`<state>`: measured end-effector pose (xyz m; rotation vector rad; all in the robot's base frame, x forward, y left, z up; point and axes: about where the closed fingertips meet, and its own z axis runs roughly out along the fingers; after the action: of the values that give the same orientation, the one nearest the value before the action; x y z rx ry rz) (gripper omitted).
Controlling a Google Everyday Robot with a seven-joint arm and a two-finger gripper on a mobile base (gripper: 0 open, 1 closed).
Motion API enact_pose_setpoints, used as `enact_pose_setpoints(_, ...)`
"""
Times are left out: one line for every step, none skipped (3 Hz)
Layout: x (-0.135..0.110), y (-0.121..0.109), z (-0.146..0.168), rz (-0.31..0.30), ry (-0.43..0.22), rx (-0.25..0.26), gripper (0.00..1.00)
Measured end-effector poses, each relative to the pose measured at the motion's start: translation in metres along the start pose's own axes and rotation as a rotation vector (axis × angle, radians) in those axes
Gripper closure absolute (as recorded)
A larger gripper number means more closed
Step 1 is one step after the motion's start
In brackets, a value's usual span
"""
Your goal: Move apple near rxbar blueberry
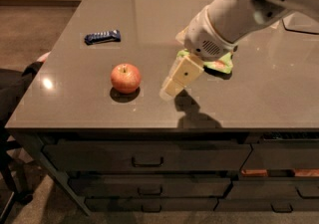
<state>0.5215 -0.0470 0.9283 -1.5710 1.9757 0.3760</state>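
Note:
The apple (125,77), red-orange with a short stem, sits on the grey countertop (89,106) left of centre near the front. The rxbar blueberry (102,37), a flat dark blue bar, lies further back and to the left of the apple. My gripper (172,87) hangs from the white arm coming in from the upper right. It hovers well above the countertop, a short way to the right of the apple, not touching it.
A green snack bag (219,62) lies behind the gripper, mostly hidden by the arm. The counter's front edge has drawers (147,157) below it. A dark chair or object (15,88) stands at the left edge.

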Motion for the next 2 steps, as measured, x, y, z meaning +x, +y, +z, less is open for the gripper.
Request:
enact_pose_setpoints(-0.023, -0.004, 0.028, 0.008, -0.046, -0.019, 0.00)
enact_pose_setpoints(-0.042, -0.015, 0.059, 0.014, -0.076, -0.013, 0.00)
